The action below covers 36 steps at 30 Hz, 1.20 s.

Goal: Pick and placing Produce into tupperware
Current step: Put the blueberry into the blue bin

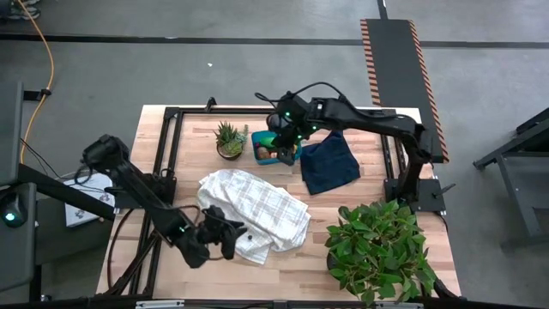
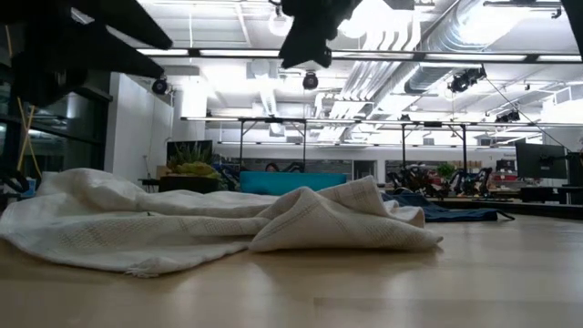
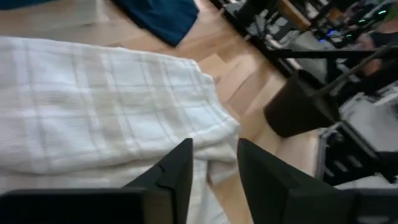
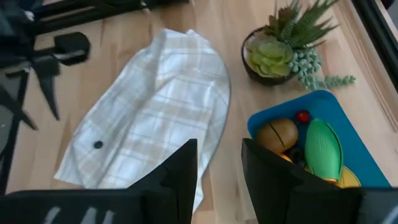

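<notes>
trouble, as i read it, sits mostly with the cloth. my left gripper (image 3: 211, 171) hovers well above the near edge of the white checked towel (image 1: 254, 212), fingers parted a little with only towel showing in the narrow gap and nothing held. if i close here i expect to pinch only air, not produce.

my right gripper (image 4: 219, 165) hangs above the teal tupperware (image 4: 348, 115), fingers partly open and empty. just ahead of its fingertips the container already holds a brown piece (image 4: 278, 135), a green piece (image 4: 323, 149) and a small red berry (image 4: 302, 116), with something yellow at the rim. a careless descent could knock the container or tip the small succulent pot (image 4: 273, 53) just beyond it.

i see no loose produce on the bare wood; anything left may lie under the towel, which i cannot tell.
</notes>
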Motion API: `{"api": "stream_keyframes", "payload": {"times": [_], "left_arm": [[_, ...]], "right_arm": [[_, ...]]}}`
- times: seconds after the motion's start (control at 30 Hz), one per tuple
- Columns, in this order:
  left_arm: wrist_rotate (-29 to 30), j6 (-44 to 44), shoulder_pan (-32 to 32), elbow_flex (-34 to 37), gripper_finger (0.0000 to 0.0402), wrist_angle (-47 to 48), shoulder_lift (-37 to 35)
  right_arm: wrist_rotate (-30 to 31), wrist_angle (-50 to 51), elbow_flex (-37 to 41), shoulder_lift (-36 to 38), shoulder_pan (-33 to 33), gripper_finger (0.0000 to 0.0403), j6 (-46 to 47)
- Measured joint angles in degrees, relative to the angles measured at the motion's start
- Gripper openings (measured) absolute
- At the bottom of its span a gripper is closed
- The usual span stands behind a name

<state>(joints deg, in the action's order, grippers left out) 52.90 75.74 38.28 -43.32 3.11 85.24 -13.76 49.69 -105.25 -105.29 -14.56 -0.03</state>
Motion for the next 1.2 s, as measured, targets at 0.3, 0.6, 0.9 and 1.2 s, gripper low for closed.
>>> {"api": "stream_keyframes", "payload": {"times": [0.3,0.6,0.9,1.2], "left_arm": [[2.9,1.3,1.4,-7.5,0.0077,1.8,10.0],[7.8,8.1,3.7,-8.7,0.0078,1.2,16.2],[11.2,14.5,5.3,-8.9,0.0078,4.4,22.2],[12.8,17.8,5.2,-9.3,0.0079,7.0,25.8]], "right_arm": [[-0.5,4.1,0.0,2.3,0.1,0.0116,-1.8],[-1.3,5.4,0.0,4.3,1.6,0.0116,-2.0],[-1.3,3.9,0.0,8.5,4.2,0.0116,-3.5],[-1.0,-1.6,4.9,18.1,5.3,0.0116,-4.1]]}}
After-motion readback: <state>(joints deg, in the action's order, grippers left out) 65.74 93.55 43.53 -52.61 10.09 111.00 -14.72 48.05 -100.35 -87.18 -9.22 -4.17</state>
